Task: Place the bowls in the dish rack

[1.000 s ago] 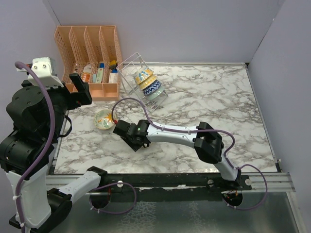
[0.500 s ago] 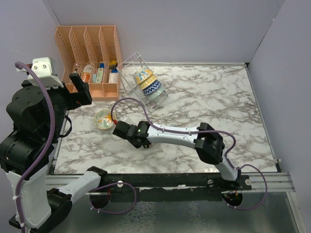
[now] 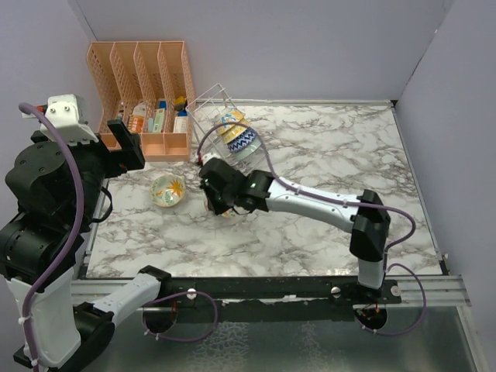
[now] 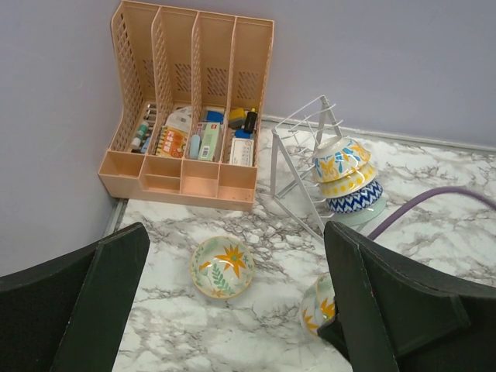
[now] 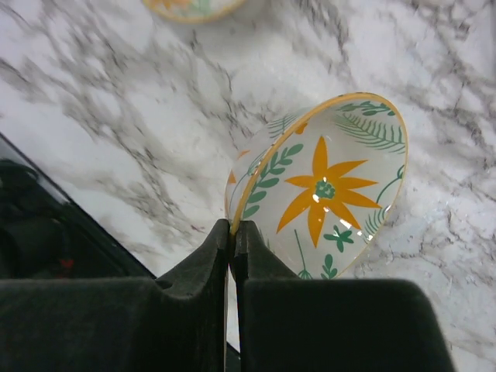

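We are gripping the yellow-flower bowl (image 5: 325,194) with the right gripper (image 5: 232,229) — jaws closed tight on its rim, the bowl tipping on edge over the marble table (image 3: 325,155). The dish rack (image 4: 298,155) is sitting straight beyond, on the far side, its stacked bowls (image 4: 345,174) leaning right. The left gripper (image 4: 238,232) — wide open, empty — is hovering nearer the loose bowl (image 4: 223,267).

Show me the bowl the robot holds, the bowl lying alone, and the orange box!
held bowl (image 5: 325,190): right wrist view, its painted flower.
lone bowl (image 4: 223,267): left wrist view, its inside.
orange organizer (image 4: 200,186): left wrist view, front wall.
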`<state>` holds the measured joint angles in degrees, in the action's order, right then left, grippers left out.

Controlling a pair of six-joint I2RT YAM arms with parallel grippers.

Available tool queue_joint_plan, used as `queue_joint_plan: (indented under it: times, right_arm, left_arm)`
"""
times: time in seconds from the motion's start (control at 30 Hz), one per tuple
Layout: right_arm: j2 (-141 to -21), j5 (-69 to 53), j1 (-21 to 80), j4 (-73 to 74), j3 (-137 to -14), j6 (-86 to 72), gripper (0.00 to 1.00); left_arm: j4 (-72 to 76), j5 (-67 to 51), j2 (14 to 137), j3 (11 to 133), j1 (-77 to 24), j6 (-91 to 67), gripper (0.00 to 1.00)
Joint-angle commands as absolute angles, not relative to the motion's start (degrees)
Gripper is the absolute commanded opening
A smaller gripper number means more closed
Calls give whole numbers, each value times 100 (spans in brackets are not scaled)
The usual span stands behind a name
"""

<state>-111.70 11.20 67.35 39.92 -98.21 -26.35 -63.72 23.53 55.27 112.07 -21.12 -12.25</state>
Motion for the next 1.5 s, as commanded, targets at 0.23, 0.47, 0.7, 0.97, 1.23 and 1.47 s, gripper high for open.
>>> queue_joint_plan:
  times: [0.23,0.47,0.7,0.97,1.23,1.47]
  right_arm:
    - [-9995,-1529,4982,365,-9430,-4658,1]
    - [-10706,-2136,3960,-2028,-9612,-6303,1]
    - [-11270,-1013,3761,-3939,-9241,-7818,1]
    - [-11611,440,3771,-4887,-9069,-8240,1]
    - [-11775,844,3771,-4911,-8755,-8532,1]
    - [-12167,871,3736,-5443,-8662,-8633,1]
  left_arm:
    - [-6292,2335,5607,11463,-2140,-1089,99]
    - [-6267,2275,5659,11534,-2153,-1096,99]
    - [-6293,2305,5670,11494,-2157,-1087,99]
    - [-6292,2300,5650,11364,-2162,-1057,99]
    - [-6286,2380,5616,11273,-2186,-952,99]
    - [-6295,2442,5662,11302,-2228,-908,99]
